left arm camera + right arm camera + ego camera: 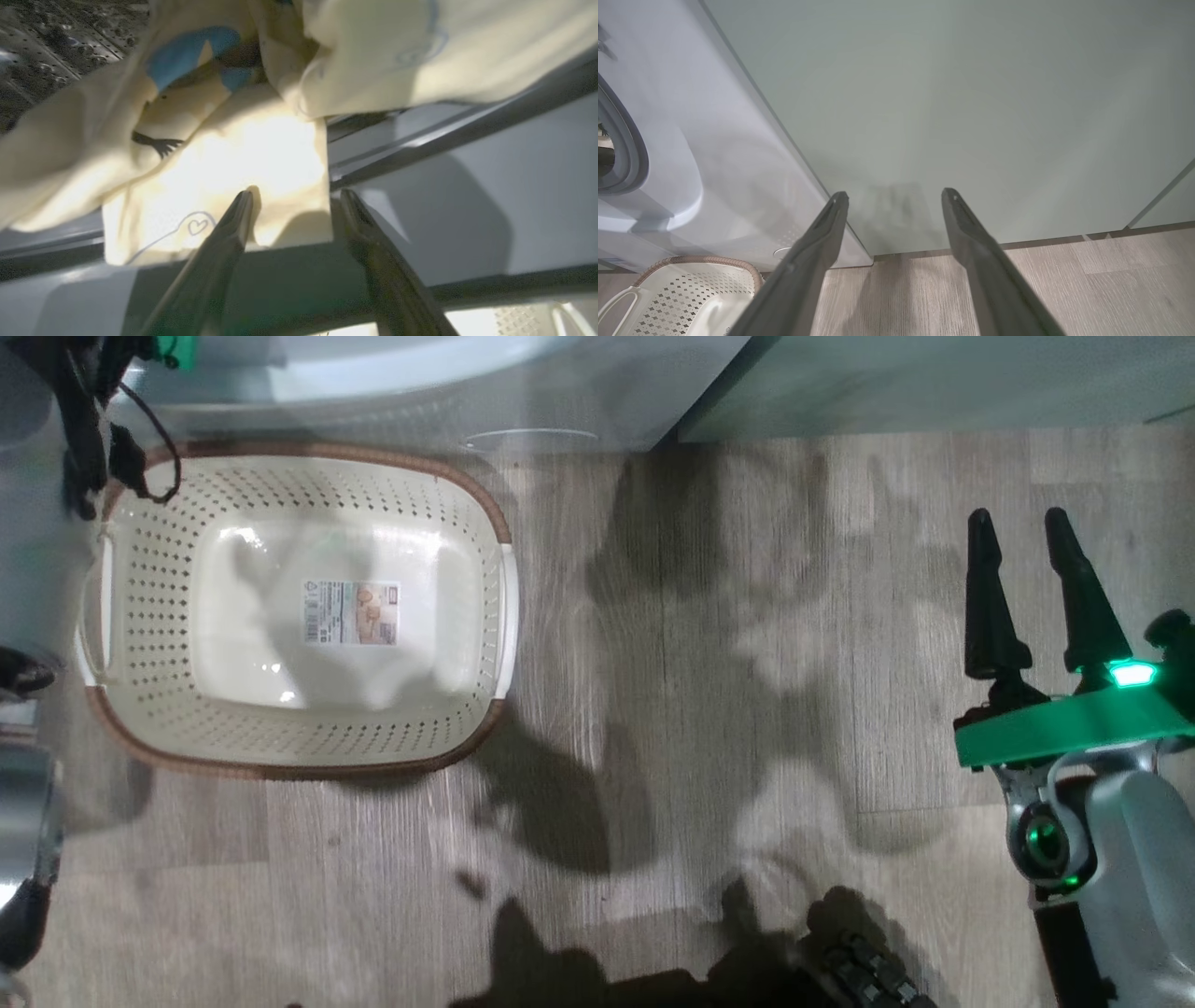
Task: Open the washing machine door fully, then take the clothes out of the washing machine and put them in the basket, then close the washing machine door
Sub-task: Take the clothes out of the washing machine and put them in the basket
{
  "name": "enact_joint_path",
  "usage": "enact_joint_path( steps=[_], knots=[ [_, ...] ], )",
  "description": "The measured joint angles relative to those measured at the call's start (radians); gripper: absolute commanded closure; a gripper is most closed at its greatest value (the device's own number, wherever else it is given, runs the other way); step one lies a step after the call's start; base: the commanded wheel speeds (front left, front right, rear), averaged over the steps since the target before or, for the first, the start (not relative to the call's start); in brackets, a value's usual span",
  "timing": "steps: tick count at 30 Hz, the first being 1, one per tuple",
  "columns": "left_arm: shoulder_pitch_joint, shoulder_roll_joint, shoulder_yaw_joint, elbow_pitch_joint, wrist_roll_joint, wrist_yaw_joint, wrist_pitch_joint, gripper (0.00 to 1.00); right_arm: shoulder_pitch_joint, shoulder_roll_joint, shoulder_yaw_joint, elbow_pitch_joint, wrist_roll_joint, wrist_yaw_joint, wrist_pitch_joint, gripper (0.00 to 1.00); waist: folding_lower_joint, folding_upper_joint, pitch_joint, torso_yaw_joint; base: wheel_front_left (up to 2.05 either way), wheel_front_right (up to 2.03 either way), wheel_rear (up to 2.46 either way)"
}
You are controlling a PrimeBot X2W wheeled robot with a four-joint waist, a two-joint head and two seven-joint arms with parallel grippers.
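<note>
The pale yellow clothes (243, 158), with a blue printed figure on them, spill out of the perforated steel drum (42, 51) and hang over the washing machine's front lip. My left gripper (296, 193) is open. Its left finger (219, 252) is right at the hanging hem, and the cloth's right edge falls between the two tips. I cannot tell whether it touches. The cream basket (299, 607) stands on the floor below the white washing machine (392, 373), with just a label inside. My right gripper (1018, 523) hovers open over bare floor, well right of the basket. The washing machine door is out of view.
Sage-green cabinet fronts (971, 102) stand to the right of the washer (714, 140), whose grey rubber ring (626, 140) shows at the left edge. The basket (691, 294) sits by the washer's foot. Wood-look floor (728, 709) lies open between the basket and my right arm.
</note>
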Motion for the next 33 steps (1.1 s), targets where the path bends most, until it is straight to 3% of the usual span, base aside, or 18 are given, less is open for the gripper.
enact_joint_path(
  steps=[12, 15, 16, 18, 19, 25, 33],
  knots=[
    [-0.046, 0.016, -0.067, 0.015, 0.05, -0.002, 0.024, 0.0, -0.018, 0.0, 0.007, 0.0, 0.017, 0.0, 0.0, 0.0, -0.0003, 0.0001, 0.036, -0.009, 0.0, 0.0, 0.0],
    [-0.06, 0.026, -0.077, 0.024, 0.056, 0.018, 0.014, 0.0, -0.028, 0.0, 0.006, 0.0, 0.017, 0.0, 0.0, 0.0, 0.0, 0.0, 0.038, -0.01, 0.0, 0.0, 0.0],
    [-0.066, 0.03, -0.077, 0.032, 0.057, 0.019, 0.011, 0.37, -0.028, 0.0, 0.006, 0.001, 0.017, 0.0, 0.0, 0.0, 0.0001, 0.0, 0.038, -0.01, 0.0, 0.0, 0.0],
    [-0.068, 0.034, -0.077, 0.042, 0.057, 0.027, 0.005, 0.84, -0.028, 0.0, 0.006, 0.001, 0.017, 0.0, 0.0, 0.0, 0.0, 0.0, 0.037, -0.009, 0.0, 0.0, 0.0],
    [-0.068, 0.036, -0.077, 0.045, 0.057, 0.031, 0.0, 1.0, -0.028, 0.0, 0.005, 0.001, 0.017, 0.0, 0.0, 0.0, 0.0, 0.0001, 0.035, -0.008, 0.0, 0.0, 0.0],
    [-0.06, 0.033, -0.071, 0.071, 0.023, 0.033, -0.016, 1.0, -0.027, 0.0, -0.001, 0.002, 0.017, 0.0, 0.0, 0.0, 0.0, 0.0, 0.019, 0.002, 0.0, 0.0, 0.0],
    [0.028, -0.004, -0.018, 0.074, -0.076, 0.016, -0.118, 1.0, -0.001, 0.0, -0.019, 0.018, 0.013, 0.0, 0.0, 0.0, 0.0, 0.0, -0.045, 0.019, 0.0, 0.0, 0.0]
  ],
)
